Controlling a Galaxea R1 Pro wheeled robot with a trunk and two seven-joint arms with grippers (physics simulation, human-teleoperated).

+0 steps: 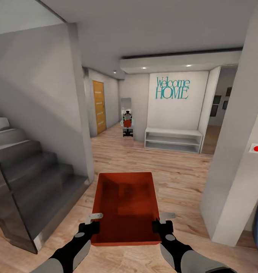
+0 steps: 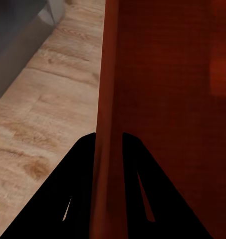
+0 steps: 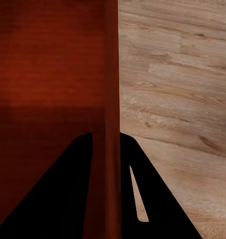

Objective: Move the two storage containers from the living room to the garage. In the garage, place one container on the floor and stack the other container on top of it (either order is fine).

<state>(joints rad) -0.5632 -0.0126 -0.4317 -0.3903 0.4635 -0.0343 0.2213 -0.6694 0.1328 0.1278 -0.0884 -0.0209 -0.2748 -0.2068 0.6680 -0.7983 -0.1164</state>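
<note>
- The left pincer (image 1: 92, 221) is clamping the left wall of the storage container (image 1: 126, 204).
- The right pincer (image 1: 164, 220) is gripping its right wall.
- The container is hanging above the wood plank floor (image 1: 174, 174), beside the staircase (image 1: 26, 178).

— What do the arms look like?
— Matte black forearms, rounded, widening into pale grey sleeves nearest the trunk. A small grey oval patch sits on top of each wrist.
— And the ends?
— The left pincer (image 1: 94, 221) and the right pincer (image 1: 164, 220) each have a blocky black body tipped with a light grey metal-looking finger. In the wrist views the fingers (image 2: 80, 199) are flat black wedges, each with a narrow slit cut through
</note>
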